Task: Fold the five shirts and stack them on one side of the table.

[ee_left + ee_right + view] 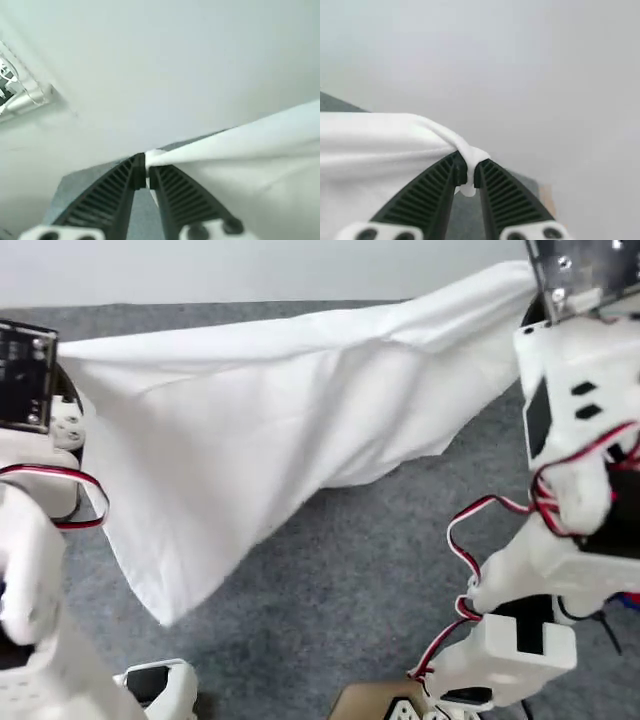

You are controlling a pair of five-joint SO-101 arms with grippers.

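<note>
A white shirt (290, 430) hangs stretched in the air above the grey table (370, 570), held up at two ends. My left gripper (146, 172) is shut on one edge of the shirt (240, 165), at the left in the high view. My right gripper (468, 175) is shut on a bunched corner of the shirt (375, 150), at the top right in the high view. The cloth sags between the arms, and a loose corner (170, 610) dangles toward the front left.
The left arm's body (40, 580) stands at the front left and the right arm's body (560, 520) with red cables at the right. A brown object (370, 702) shows at the table's front edge. A pale wall runs behind the table.
</note>
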